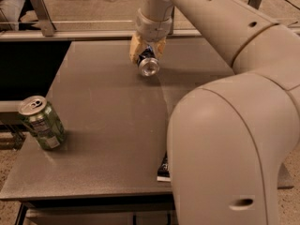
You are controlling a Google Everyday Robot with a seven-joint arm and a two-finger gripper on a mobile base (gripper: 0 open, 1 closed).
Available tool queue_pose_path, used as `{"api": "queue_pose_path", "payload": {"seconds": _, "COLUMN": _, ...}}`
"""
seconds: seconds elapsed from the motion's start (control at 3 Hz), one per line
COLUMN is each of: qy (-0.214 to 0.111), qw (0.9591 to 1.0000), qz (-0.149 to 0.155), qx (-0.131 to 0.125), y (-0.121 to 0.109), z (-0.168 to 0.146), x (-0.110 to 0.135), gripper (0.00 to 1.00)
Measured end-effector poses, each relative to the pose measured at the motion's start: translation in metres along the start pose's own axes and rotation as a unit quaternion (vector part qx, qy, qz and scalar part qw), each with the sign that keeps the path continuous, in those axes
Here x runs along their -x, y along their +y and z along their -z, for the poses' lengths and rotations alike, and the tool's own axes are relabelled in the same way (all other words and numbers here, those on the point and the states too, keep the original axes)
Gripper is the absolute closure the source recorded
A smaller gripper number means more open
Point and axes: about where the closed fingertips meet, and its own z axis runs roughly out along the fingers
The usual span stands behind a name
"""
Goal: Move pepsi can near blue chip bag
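My gripper (147,55) hangs over the far middle of the grey table (103,107), its yellowish fingers shut on the pepsi can (148,66). The can lies on its side between the fingers with its silver end facing the camera and looks slightly lifted off the table. Only a dark corner of the blue chip bag (163,169), with a bit of white print, shows at the table's near edge. The rest of the bag is hidden behind my arm.
A green can (42,123) stands upright near the table's left front edge. My bulky arm (225,139) covers the right half of the table. A metal rail (70,34) runs along the far edge, with a dark gap to the left.
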Motion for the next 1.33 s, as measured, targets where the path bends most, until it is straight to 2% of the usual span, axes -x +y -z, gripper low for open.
{"api": "queue_pose_path", "payload": {"seconds": 0.33, "qy": -0.018, "qw": 0.9967, "qz": 0.066, "qx": 0.044, "y": -0.01, "z": 0.028, "x": -0.019, "gripper": 1.0}}
{"api": "queue_pose_path", "payload": {"seconds": 0.67, "qy": -0.028, "qw": 0.9903, "qz": 0.123, "qx": 0.059, "y": -0.009, "z": 0.038, "x": -0.031, "gripper": 1.0}}
{"api": "queue_pose_path", "payload": {"seconds": 1.0, "qy": -0.028, "qw": 0.9902, "qz": 0.123, "qx": 0.059, "y": -0.009, "z": 0.038, "x": -0.031, "gripper": 1.0}}
{"api": "queue_pose_path", "payload": {"seconds": 1.33, "qy": -0.018, "qw": 0.985, "qz": 0.16, "qx": 0.062, "y": 0.0, "z": 0.031, "x": -0.039, "gripper": 1.0}}
